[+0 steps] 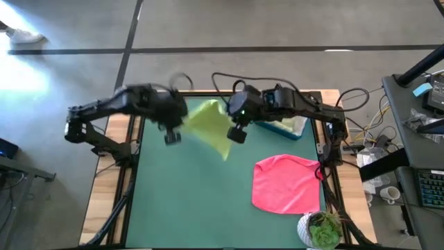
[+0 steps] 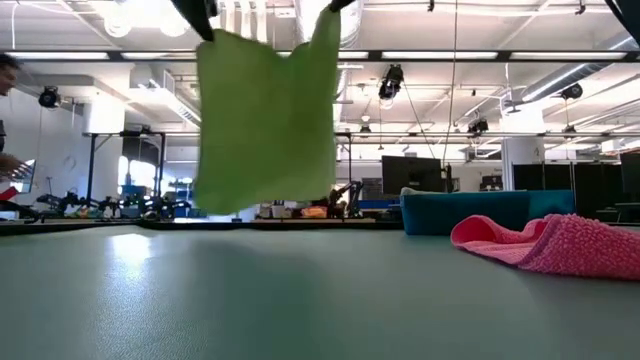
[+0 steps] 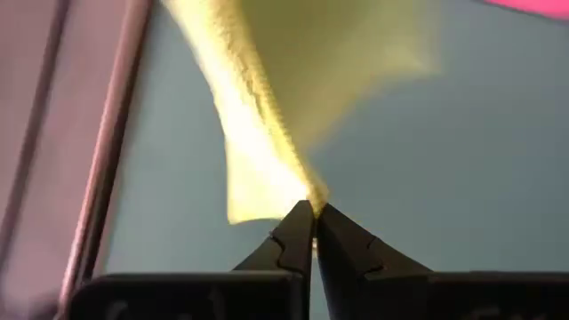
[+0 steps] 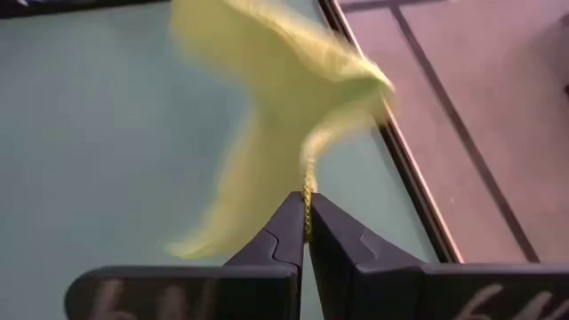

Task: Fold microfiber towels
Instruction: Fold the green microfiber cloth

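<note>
Both arms are up over the far half of the green table mat (image 1: 201, 208), sharing one lime green towel (image 1: 210, 126) between them.

Left gripper (image 3: 313, 213): fingers pinched tight on one top corner of the towel; in the left wrist view the cloth fans out from the closed fingertips with no gap between them. In the high view the left gripper (image 1: 173, 137) sits at the towel's left edge.

Right gripper (image 4: 306, 203): likewise clamped on the opposite top corner, a thin fold of cloth caught between its closed fingertips. From above, the right gripper (image 1: 238, 132) is at the towel's right edge.

In the low view the lime green towel (image 2: 266, 120) hangs clear of the table, with its lower edge above the surface. It hangs roughly flat, with a sag between the two held corners.

The hot pink towel (image 1: 285, 182) lies crumpled on the mat toward the right side, well apart from the hanging towel and touched by neither gripper. In the low view it shows as a rumpled pink heap (image 2: 545, 242).

The blue bin (image 1: 288, 128) sits at the far right of the table, behind the right arm. A potted plant (image 1: 321, 229) stands at the near right corner.

A person (image 2: 8, 120) is partly visible at the left edge of the low view, beyond the table.
</note>
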